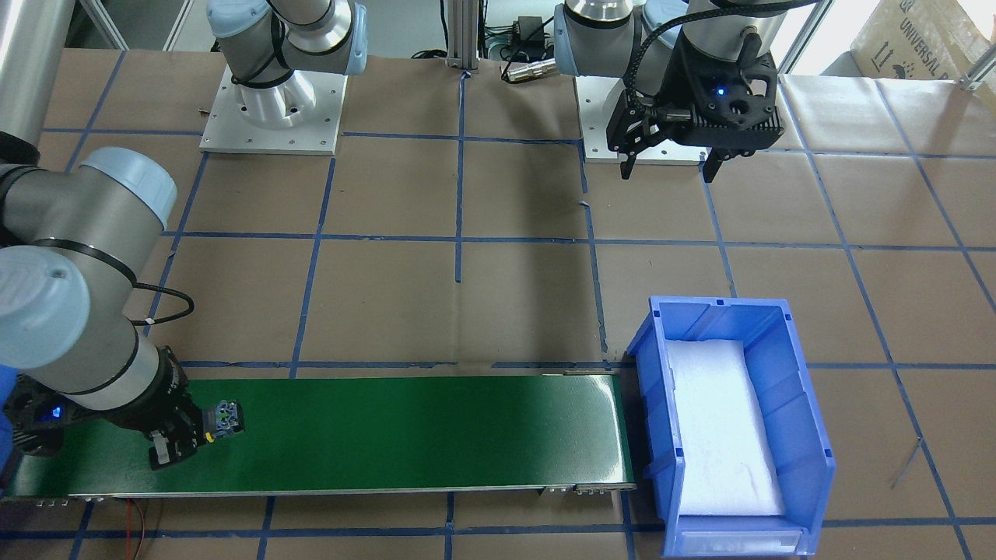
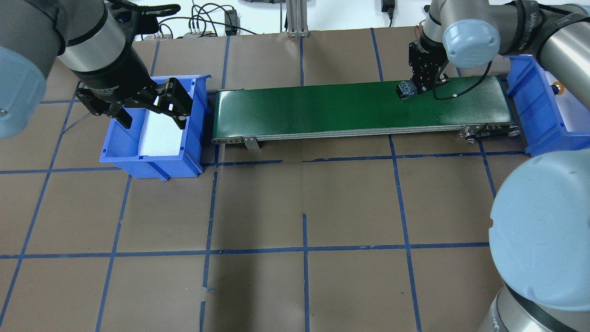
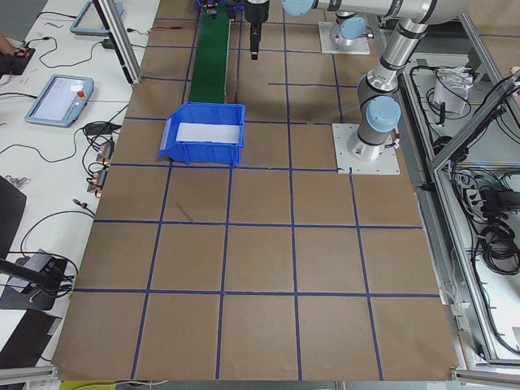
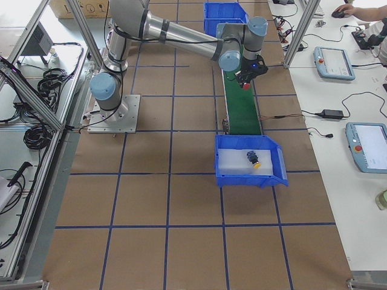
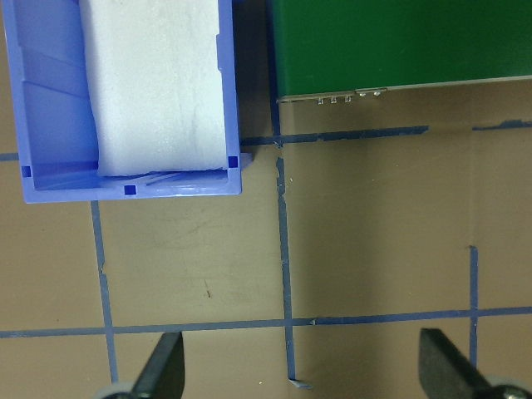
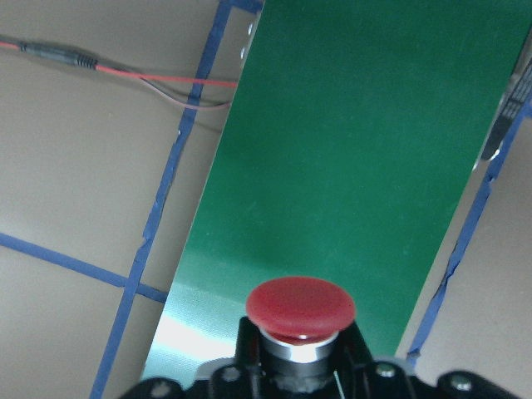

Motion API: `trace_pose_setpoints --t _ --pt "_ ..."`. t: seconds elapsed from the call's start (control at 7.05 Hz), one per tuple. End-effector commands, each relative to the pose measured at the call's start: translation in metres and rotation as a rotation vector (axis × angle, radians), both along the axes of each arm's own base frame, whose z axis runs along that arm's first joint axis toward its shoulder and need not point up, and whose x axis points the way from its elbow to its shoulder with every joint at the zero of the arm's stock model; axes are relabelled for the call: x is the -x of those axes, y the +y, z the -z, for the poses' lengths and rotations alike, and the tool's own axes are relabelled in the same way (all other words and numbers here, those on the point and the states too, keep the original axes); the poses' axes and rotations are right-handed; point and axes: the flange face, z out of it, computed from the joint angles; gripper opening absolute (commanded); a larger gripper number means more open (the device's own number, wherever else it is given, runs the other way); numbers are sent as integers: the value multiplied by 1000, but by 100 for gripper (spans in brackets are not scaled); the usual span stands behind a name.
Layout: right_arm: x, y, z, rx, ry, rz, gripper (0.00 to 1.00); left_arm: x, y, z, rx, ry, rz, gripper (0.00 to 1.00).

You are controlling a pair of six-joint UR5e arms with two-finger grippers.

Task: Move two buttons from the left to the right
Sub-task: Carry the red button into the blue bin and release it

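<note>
Front-facing view: the right gripper [image 1: 206, 430] is clamped on the red-capped button [image 1: 226, 418]. It holds the button over the green conveyor belt [image 1: 405, 435], near the belt's end on the robot's right, with the terminal block toward the camera. The left gripper [image 1: 668, 165] hangs above the table with its fingers spread and nothing between them. The blue left bin [image 1: 809, 443], at the belt's other end, is lined with a white foam pad [image 1: 720, 435]. Overhead view: a second blue container, the right bin [image 2: 537, 117], stands just beside the belt's right end, and the yellow-capped button [image 2: 558, 87] lies inside it. Exterior right view: this button rests on the foam of the near bin — cap yellow, body black. Exterior left view: both grippers are too small to judge. Left wrist view: two fingertips [image 5: 162, 370] stand wide apart above brown table, near the left bin. Right wrist view: the red cap sits between the fingers with green belt beneath — contact with the belt cannot be told.
</note>
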Motion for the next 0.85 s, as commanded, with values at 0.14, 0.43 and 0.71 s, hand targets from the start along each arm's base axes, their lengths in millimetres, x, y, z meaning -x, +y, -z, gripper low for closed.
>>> trace_pose_setpoints --t 0.14,0.43,0.71 --pt "129 29 -46 -7 -23 -167 24 0 0 0 0 0 0 100" --pt "216 43 -74 -18 -18 -309 25 0 0 0 0 0 0 100" --pt "273 46 -61 -44 -18 -457 26 0 0 1 -1 0 0 100"
